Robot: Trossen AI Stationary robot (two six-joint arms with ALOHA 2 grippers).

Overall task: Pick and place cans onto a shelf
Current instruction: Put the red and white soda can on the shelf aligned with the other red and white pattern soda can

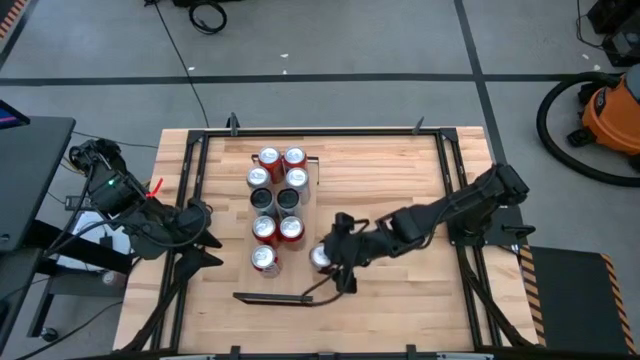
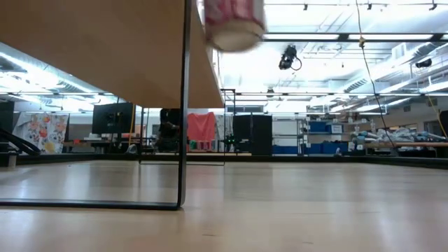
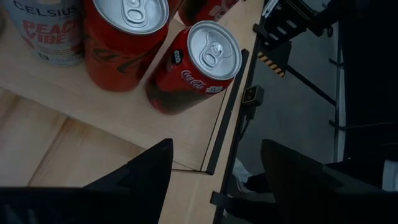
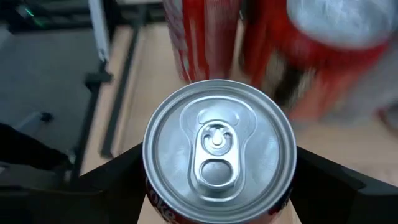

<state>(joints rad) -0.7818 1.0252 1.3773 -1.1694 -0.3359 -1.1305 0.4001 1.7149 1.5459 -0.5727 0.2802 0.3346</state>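
Here the cans [image 1: 276,205] stand in two rows on the shelf [image 1: 310,180], a pale wooden board on thin dark metal rails above the surface [image 1: 400,170]. They are small cylinders, mostly glossy red, two with dark tops, the rest with round brushed-metal lids and pull tabs. In the left wrist view one red can reads Coca-Cola in white script, and a pale can [image 3: 46,31] reads CELSIUS PEACH VIBE. The right jaws [image 1: 322,262] grip a red can [image 4: 219,155] by its sides, held just beside the near end of the rows. The left jaws [image 1: 212,240] stand open and empty beside the shelf's left edge.
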